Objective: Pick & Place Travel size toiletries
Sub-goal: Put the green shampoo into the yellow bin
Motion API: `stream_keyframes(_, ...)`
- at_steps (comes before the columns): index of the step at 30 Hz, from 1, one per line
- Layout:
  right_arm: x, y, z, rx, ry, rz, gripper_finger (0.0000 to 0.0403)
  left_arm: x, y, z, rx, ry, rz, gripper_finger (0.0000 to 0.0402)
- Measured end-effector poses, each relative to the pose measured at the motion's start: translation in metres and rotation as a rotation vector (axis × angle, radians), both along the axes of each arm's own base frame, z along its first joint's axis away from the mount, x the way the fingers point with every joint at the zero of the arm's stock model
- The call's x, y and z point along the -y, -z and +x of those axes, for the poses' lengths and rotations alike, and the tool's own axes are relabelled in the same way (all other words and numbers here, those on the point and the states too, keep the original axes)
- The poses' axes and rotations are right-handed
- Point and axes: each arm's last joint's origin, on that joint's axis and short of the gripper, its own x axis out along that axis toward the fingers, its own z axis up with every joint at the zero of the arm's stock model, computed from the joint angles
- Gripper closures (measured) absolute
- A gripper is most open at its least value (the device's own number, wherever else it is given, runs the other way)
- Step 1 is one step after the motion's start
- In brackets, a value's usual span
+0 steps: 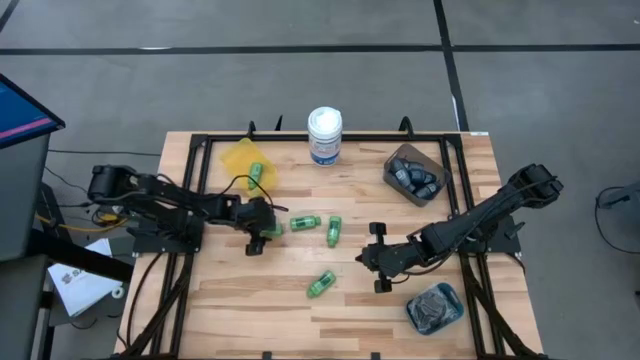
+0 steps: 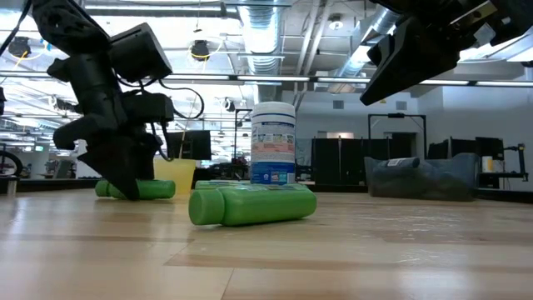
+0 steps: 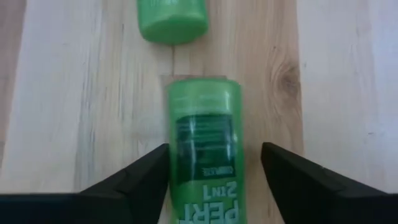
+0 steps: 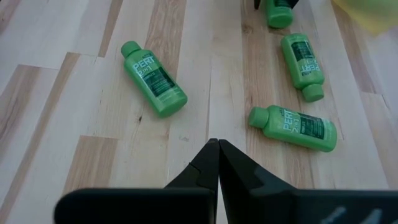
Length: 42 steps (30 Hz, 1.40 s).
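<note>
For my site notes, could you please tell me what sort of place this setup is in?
Probably a large open lab or industrial workspace: the low view shows exposed ceiling ducts and strip lights, the high view a grey concrete floor around the wooden table.

The worktop [image 1: 250, 320] is pale wooden planking in a black frame. At its far edge, near the middle, a white tub with a blue label [image 1: 324, 135] stands upright. Left of it lies a yellow bin [image 1: 238, 157] with a green bottle [image 1: 256, 173] at its mouth. A brown bin [image 1: 414, 174] of dark oblong bottles sits far right, and a teal bin [image 1: 435, 307] near right. Green Pert bottles lie on their sides mid-table: one [image 1: 271, 228], a second [image 1: 305, 221], a third [image 1: 333, 231], and a fourth [image 1: 320, 285] nearer.
</note>
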Motion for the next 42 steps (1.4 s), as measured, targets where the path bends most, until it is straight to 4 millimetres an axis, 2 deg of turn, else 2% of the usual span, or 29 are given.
stream_keyframes(9,0.0,0.0,0.0,0.0,0.002,0.002,0.0402,0.0,-0.006,0.0,0.038,-0.01,0.003,0.0252)
stream_keyframes(13,0.0,0.0,0.0,0.0,0.002,0.002,0.0402,0.0,-0.013,0.002,0.106,-0.019,-0.002,0.0261)
stream_keyframes(17,0.0,0.0,0.0,0.0,0.001,0.001,0.0402,-0.002,-0.032,0.002,0.229,-0.059,0.056,0.0251)
stream_keyframes(25,0.0,0.0,0.0,0.0,-0.001,-0.001,0.0402,-0.028,-0.083,-0.023,0.473,-0.41,0.347,0.0254)
stream_keyframes(30,0.0,0.0,0.0,0.0,-0.004,-0.004,0.0402,-0.055,-0.1,-0.042,0.522,-0.637,0.48,0.0253)
stream_keyframes(35,0.0,0.0,0.0,-0.001,-0.006,-0.006,0.0402,-0.082,-0.094,-0.052,0.468,-0.773,0.502,0.0253)
stream_keyframes(42,0.0,0.0,0.0,-0.001,-0.006,-0.006,0.0402,-0.108,-0.062,-0.054,0.3,-0.873,0.453,0.0252)
